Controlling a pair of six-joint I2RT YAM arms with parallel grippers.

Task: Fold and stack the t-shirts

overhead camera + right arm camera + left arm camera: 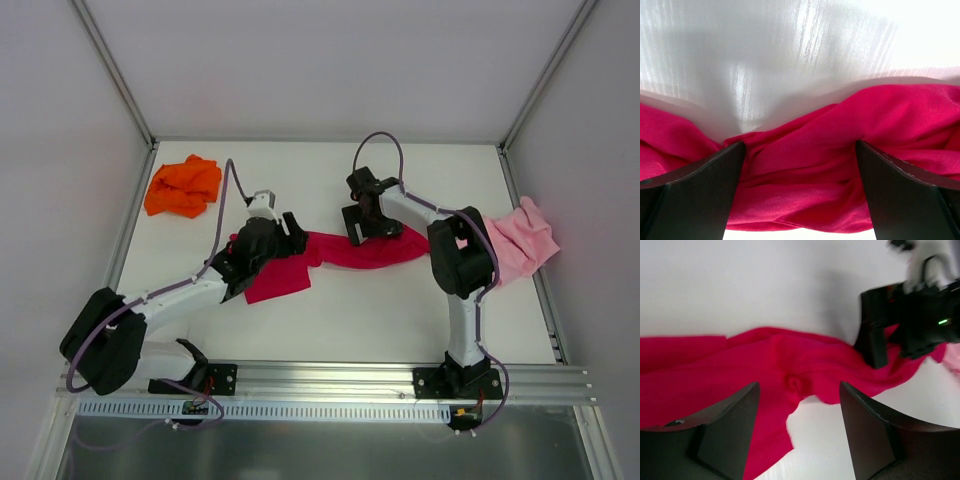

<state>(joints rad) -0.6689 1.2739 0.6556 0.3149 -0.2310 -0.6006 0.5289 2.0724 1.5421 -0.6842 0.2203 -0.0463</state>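
Calls for closing left gripper and right gripper, both agape over bunched red shirt, on opposite edges, then drawing flat.

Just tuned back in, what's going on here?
Both arms are on the red shirt, stretched out crumpled on the table. The left gripper and right gripper each sit at one end, jaws open over the cloth. The orange shirt lies bunched at the far left, the pink shirt at the right edge. Nothing is folded yet.
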